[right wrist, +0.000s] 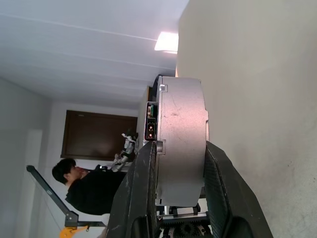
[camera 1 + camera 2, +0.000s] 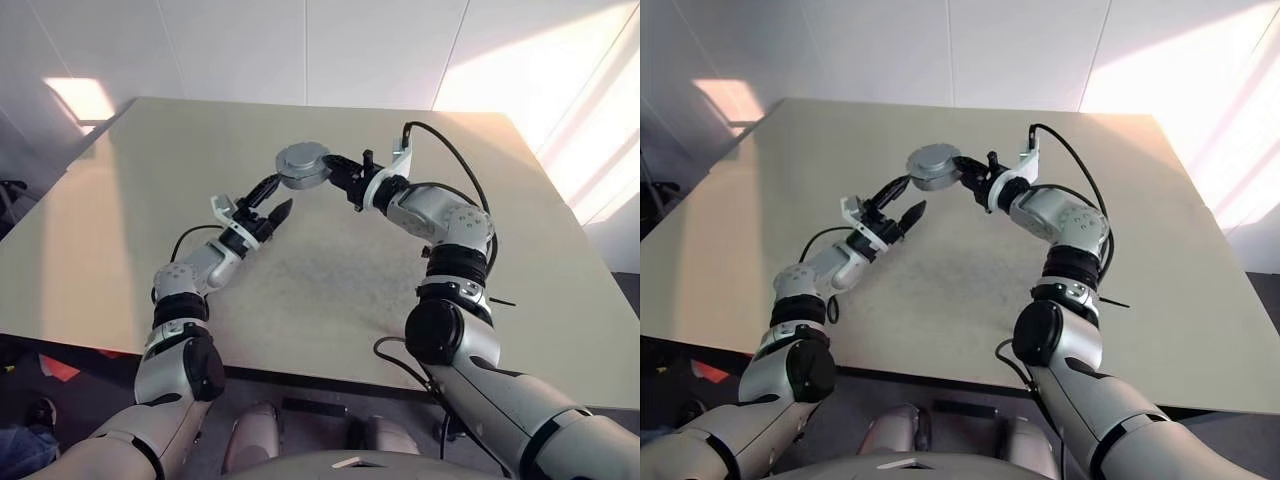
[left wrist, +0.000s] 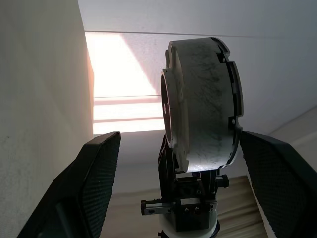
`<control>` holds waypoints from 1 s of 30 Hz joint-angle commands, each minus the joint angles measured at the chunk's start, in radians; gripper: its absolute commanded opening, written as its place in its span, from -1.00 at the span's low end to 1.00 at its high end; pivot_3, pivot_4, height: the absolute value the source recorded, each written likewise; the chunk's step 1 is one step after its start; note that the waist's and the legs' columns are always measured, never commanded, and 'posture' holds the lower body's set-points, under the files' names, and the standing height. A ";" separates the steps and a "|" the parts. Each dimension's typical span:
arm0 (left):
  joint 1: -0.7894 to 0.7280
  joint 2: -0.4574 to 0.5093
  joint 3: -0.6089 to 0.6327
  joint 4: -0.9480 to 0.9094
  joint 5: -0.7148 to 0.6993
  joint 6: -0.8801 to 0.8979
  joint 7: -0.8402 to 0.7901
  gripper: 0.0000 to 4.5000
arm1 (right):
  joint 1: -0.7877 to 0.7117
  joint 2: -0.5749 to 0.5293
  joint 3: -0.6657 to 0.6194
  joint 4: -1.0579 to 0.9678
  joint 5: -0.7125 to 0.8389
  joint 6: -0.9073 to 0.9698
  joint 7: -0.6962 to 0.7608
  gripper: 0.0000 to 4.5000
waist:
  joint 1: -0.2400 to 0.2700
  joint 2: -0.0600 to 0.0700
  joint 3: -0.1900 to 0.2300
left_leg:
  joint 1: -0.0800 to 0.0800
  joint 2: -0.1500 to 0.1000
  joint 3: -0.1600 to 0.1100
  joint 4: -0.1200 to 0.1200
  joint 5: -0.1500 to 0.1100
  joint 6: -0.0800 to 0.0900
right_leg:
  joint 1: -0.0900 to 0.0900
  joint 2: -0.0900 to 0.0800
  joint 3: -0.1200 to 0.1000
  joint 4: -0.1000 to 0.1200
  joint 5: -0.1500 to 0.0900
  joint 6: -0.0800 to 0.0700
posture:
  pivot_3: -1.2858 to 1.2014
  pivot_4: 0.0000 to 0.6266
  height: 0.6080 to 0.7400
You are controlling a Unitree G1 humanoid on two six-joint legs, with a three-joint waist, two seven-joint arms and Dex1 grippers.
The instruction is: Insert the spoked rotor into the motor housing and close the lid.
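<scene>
My right gripper [image 2: 322,170] is shut on the motor housing [image 2: 303,162], a squat round grey casing, and holds it in the air over the far middle of the table. In the right wrist view the housing [image 1: 179,144] stands edge-on between the two black fingers [image 1: 141,188]. A thin notched disc, the lid [image 3: 234,99], lies flush on one face of the housing [image 3: 198,99]. The spoked rotor is hidden. My left gripper [image 2: 278,197] hangs open just beside and below the housing, without touching it.
The beige table [image 2: 300,290] spreads under both arms, with its near edge [image 2: 320,375] close to me. Bright sunlit patches lie on the wall to the right. Across the room a person [image 1: 84,188] sits near a dark doorway.
</scene>
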 commanded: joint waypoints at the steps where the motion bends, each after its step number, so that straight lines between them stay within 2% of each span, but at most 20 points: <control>1: -0.030 0.000 -0.018 -0.049 -0.019 0.022 -0.027 0.80 | -0.003 0.011 0.045 -0.037 0.045 0.016 0.012 -0.48 | 0.000 0.000 0.000 | 0.000 0.000 0.000 0.000 0.000 0.000 | 0.000 0.000 0.000 0.000 0.000 0.000 | 0.03 -1.00 1.00; 13: -0.050 -0.019 -0.026 -0.088 -0.033 0.049 -0.031 0.80 | 0.013 0.013 0.075 -0.046 0.057 0.017 0.017 -0.48 | 0.001 0.000 0.000 | 0.000 0.000 0.000 0.001 0.000 0.000 | 0.000 0.000 0.000 0.001 0.000 0.000 | 0.03 -1.00 1.00; 22: 0.013 -0.046 -0.074 -0.203 -0.053 0.134 -0.017 0.80 | 0.035 0.008 0.113 -0.048 0.068 0.001 0.021 -0.48 | 0.002 0.000 0.000 | 0.000 0.000 0.000 0.002 0.000 0.000 | 0.000 0.000 0.000 0.002 0.000 0.000 | 0.03 -1.00 1.00; 30: -0.052 -0.027 -0.049 -0.093 -0.001 -0.029 -0.006 0.80 | 0.034 -0.004 0.134 -0.032 0.071 -0.009 0.028 -0.48 | 0.002 0.000 0.000 | 0.000 0.000 -0.001 0.003 0.001 -0.001 | 0.000 0.000 0.000 0.004 0.000 0.000 | 0.03 -1.00 1.00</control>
